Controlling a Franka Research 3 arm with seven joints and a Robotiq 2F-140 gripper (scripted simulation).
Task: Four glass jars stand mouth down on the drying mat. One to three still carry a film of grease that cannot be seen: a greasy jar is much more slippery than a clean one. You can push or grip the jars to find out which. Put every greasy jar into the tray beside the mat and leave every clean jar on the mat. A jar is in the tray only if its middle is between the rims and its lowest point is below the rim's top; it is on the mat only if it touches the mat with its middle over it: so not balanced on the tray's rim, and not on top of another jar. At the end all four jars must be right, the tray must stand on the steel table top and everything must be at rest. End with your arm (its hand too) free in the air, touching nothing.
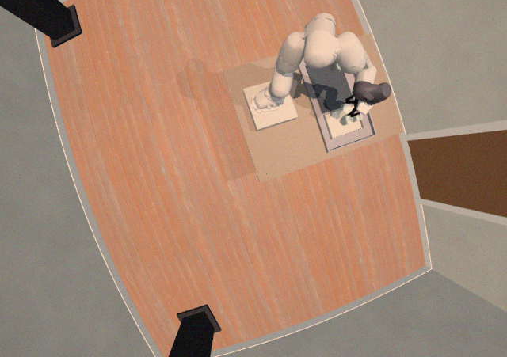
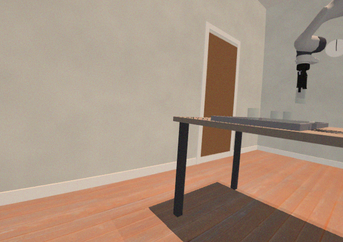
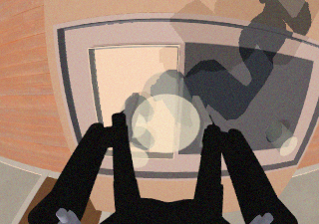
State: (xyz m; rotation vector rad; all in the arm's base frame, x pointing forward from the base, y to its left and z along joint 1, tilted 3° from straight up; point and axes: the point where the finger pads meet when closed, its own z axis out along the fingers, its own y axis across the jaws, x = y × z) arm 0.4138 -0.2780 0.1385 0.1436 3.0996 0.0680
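2 jars [image 1: 355, 119] [image 2: 274, 114] [image 3: 142, 136] crowd pale panel [image 1: 337, 132] [image 3: 117, 70], narrowing passage.

And here's the arm [image 1: 321, 48] [image 2: 313, 26], all creamy white, smooth rounded segments bulging at every joint, with a dark grey cap [image 1: 370, 92] [image 2: 322, 44] near the wrist! Below, a slim black pincer [image 1: 352, 107] [image 2: 301, 90] [image 3: 164, 104] shows jointed fingers, small silvery-grey parts at their roots.
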